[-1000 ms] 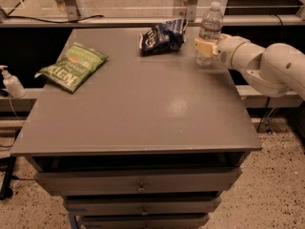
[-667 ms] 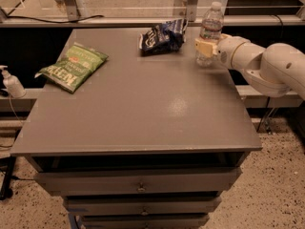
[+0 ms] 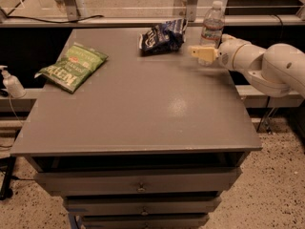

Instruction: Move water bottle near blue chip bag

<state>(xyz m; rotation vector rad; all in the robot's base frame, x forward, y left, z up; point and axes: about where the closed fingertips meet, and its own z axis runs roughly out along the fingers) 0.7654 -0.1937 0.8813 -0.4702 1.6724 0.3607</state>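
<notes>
The water bottle [image 3: 212, 24], clear with a white cap and a white-and-red label, stands upright at the back right of the grey table [image 3: 138, 113]. The blue chip bag [image 3: 161, 36], dark and wrinkled, lies just to its left, a short gap apart. My gripper [image 3: 202, 54], cream coloured on a white arm that comes in from the right, sits low in front of the bottle and hides its base. I cannot tell whether it touches the bottle.
A flat green chip bag [image 3: 71, 67] lies at the table's left side. A small white pump bottle [image 3: 10, 82] stands off the table's left edge. A metal rail [image 3: 119, 20] runs behind the table. Drawers [image 3: 138, 182] are below its front edge.
My gripper has opened at the bottle's base. The bottle and both bags have not moved.
</notes>
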